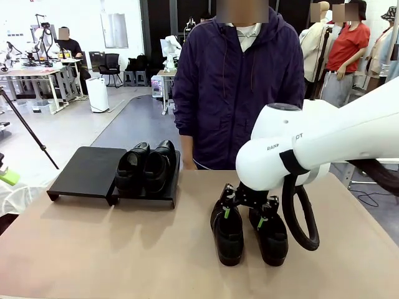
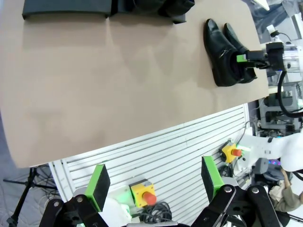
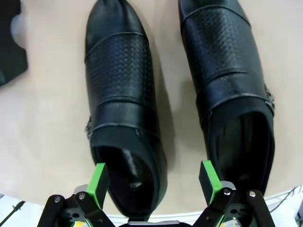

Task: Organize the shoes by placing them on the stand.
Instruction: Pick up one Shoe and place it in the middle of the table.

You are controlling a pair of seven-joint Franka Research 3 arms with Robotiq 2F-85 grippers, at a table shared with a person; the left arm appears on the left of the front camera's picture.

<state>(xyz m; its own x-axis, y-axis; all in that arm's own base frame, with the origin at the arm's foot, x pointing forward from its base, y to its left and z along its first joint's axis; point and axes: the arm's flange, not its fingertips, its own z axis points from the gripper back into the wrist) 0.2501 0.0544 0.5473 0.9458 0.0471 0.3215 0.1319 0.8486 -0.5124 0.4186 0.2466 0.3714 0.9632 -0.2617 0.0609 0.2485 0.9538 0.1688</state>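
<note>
The right gripper hangs low over the heel ends of two glossy black leather slip-on shoes. They lie side by side on the tan table, at the lower centre of the front view. Its jaws stand wide apart and hold nothing.

In the right wrist view one green pad sits over the outer rim of the left-hand shoe. The other pad is at the inner rim of its neighbour. Closing here could catch both collars or knock the neighbour askew, and the smooth leather may slip from the pads.

The left gripper, jaws also apart and empty, hangs off the table's near edge.

Farther off, at middle left, the low matte black stand carries two more alike shoes on its right platform. Its left platform is bare, and nothing lies in between. A person in a dark purple jacket stands close behind the far edge.
</note>
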